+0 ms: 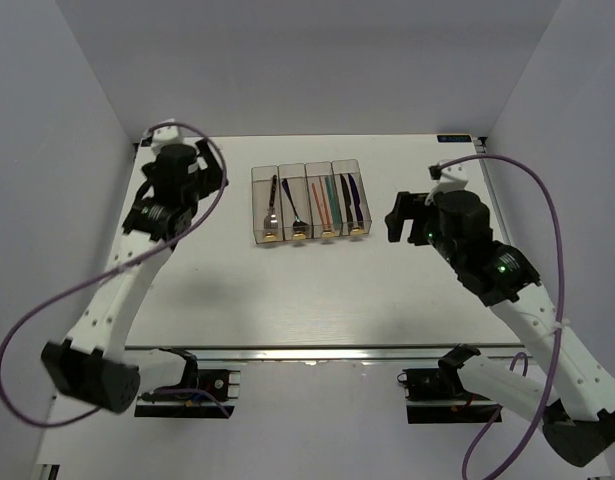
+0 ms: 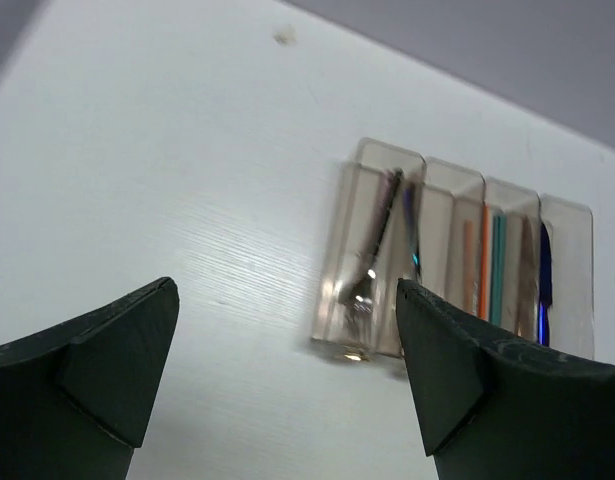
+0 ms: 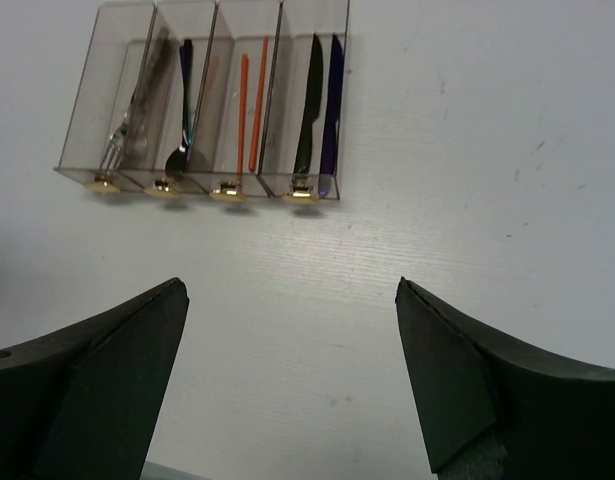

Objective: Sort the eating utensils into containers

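Wide-spread hand (image 2: 285,300) near blurred bins (image 2: 447,176)

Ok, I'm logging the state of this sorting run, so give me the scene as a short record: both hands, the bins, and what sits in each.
left hand: open, empty, off to the left of the bins
right hand: open, empty, off to the right of the bins
bins: four, clear, joined in a row
bin 1 (leftmost in top view): fork
bin 2: spoon
bin 3: red and green chopsticks
bin 4: black and blue knives
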Motion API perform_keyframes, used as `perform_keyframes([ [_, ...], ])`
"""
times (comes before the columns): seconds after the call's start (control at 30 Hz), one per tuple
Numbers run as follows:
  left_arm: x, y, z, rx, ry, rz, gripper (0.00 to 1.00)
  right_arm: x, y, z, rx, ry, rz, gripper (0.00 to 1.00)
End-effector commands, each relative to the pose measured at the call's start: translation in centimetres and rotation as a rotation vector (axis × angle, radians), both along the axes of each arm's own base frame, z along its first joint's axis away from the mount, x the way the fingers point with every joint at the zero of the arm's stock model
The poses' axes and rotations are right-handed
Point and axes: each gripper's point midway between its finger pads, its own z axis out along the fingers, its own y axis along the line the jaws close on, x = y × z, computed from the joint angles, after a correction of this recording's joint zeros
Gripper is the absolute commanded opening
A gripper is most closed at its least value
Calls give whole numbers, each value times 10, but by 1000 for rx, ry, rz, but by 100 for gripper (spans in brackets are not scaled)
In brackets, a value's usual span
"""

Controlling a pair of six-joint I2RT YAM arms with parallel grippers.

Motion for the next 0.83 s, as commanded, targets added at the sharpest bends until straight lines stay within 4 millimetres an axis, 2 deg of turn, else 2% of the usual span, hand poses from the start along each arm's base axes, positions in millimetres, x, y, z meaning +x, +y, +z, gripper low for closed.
perform_keyframes([
  [0.0, -47, 53, -3, 112, -1, 206, 98, -7, -28, 37, 2, -82, -100, 89],
  [0.03, -63, 62, 10, 106, -44, 228, 98, -11, -34, 36, -10, -80, -120, 89],
  [0.07, -74, 71, 5, 129, -38, 257, 98, -16, -42, 42, -4, -98, -146, 89],
  [0.17, -100, 81, 13, 126, -77, 271, 98, -29, -57, 48, 0, -117, -174, 89],
  [0.37, -139, 95, -2, 126, -82, 289, 98, -46, -74, 49, 0, -148, -195, 89],
  [0.47, -148, 101, -16, 139, -82, 303, 98, -49, -81, 40, -6, -145, -226, 89],
  [0.6, -154, 102, -17, 120, -109, 301, 98, -48, -78, 32, 11, -127, -228, 89],
  [0.8, -151, 98, -19, 119, -95, 285, 98, -44, -71, 22, 15, -97, -220, 89],
])
